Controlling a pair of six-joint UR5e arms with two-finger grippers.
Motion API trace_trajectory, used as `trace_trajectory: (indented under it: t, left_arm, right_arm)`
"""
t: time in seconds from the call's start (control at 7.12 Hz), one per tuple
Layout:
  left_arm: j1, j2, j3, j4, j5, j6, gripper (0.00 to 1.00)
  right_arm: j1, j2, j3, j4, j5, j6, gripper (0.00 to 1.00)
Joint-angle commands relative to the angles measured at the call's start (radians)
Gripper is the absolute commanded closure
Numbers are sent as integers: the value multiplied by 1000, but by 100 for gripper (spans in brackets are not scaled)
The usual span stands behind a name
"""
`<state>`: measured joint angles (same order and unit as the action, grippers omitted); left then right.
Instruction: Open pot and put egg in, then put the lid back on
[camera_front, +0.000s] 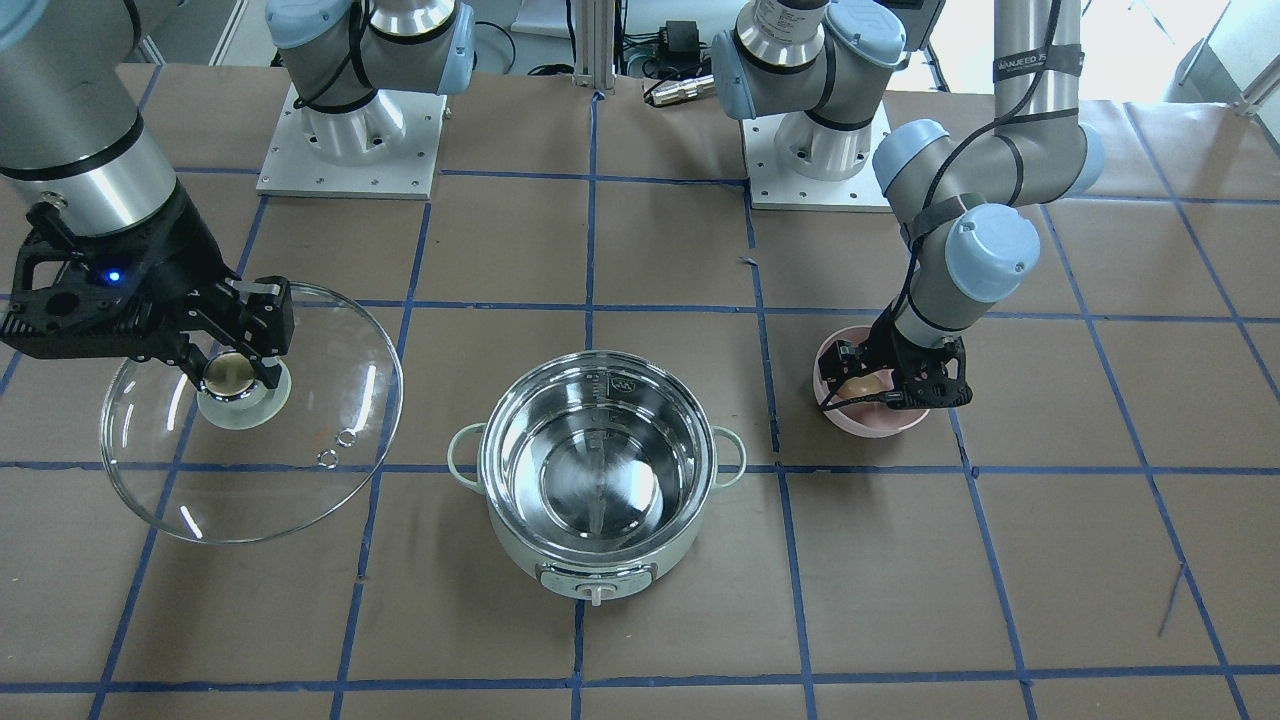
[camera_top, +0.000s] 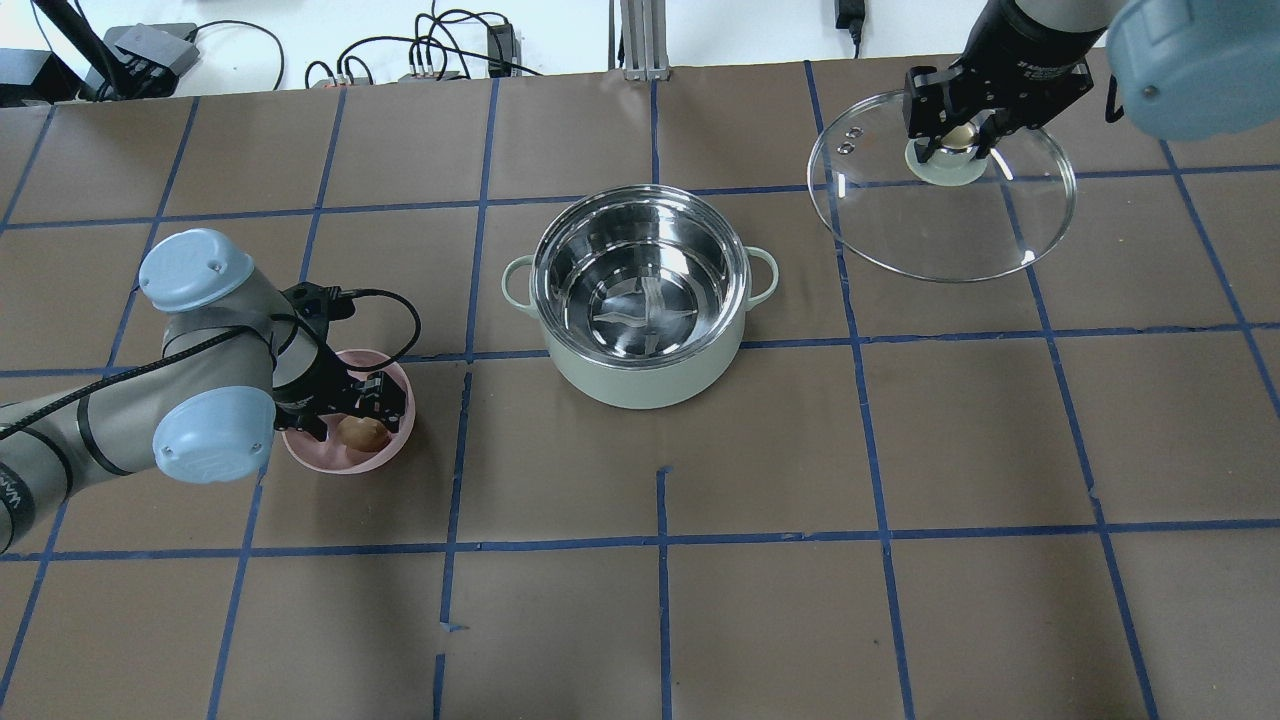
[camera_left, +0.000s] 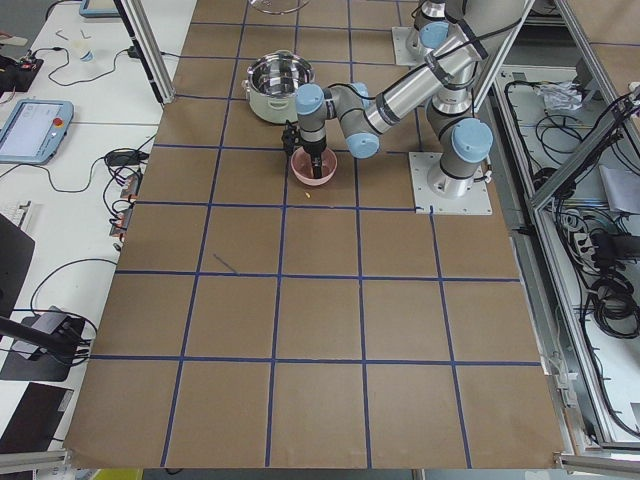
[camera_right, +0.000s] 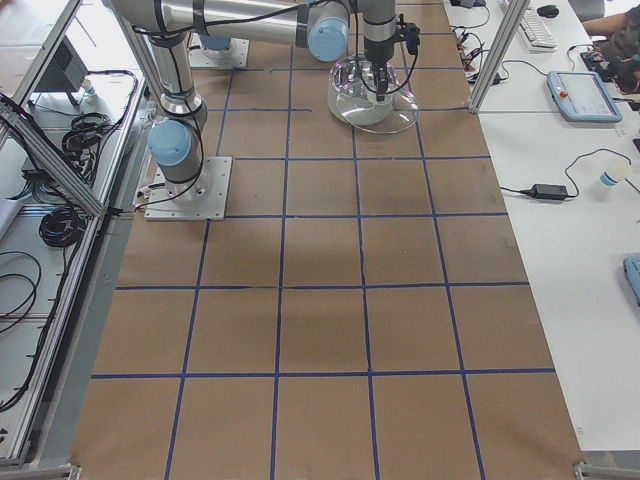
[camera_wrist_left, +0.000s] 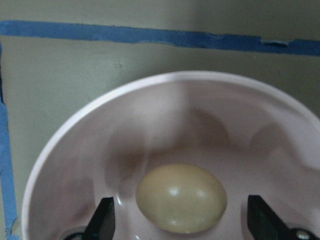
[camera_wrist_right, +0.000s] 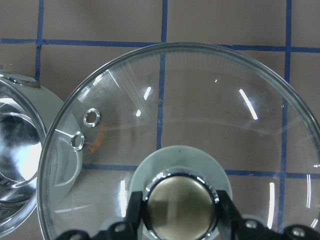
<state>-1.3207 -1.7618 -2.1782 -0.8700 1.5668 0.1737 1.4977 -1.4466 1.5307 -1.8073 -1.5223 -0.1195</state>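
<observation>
The mint-green pot (camera_top: 640, 380) stands open at mid-table, its steel inside empty; it also shows in the front view (camera_front: 560, 550). The brown egg (camera_wrist_left: 181, 197) lies in a pink bowl (camera_wrist_left: 75, 165). My left gripper (camera_wrist_left: 182, 222) is lowered into the bowl, open, with one finger on each side of the egg and not touching it. My right gripper (camera_wrist_right: 180, 220) is shut on the beige knob (camera_wrist_right: 180, 202) of the glass lid (camera_wrist_right: 200, 100). It holds the lid (camera_top: 940, 230) tilted above the table, to the pot's right in the overhead view.
The pink bowl (camera_top: 300, 450) sits to the pot's left in the overhead view, about one grid square away. Brown paper with blue tape lines covers the table. The arm bases (camera_front: 350, 130) stand at the robot's side of the table. Cables lie past the far edge (camera_top: 420, 60).
</observation>
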Motion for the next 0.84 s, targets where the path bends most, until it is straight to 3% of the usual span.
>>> trace_trajectory:
  t: [0.0,0.28,0.7]
  left_arm:
    - [0,-1,0,0,-1,1,23]
    - [0,-1,0,0,-1,1,52]
    - [0,-1,1,0,-2,3,72]
  right_arm:
    - [-1,-6,6,-1,2,0,60]
    - [-1,-8,8,0,2,0,60]
    - [-1,-9,8,2,2,0,60]
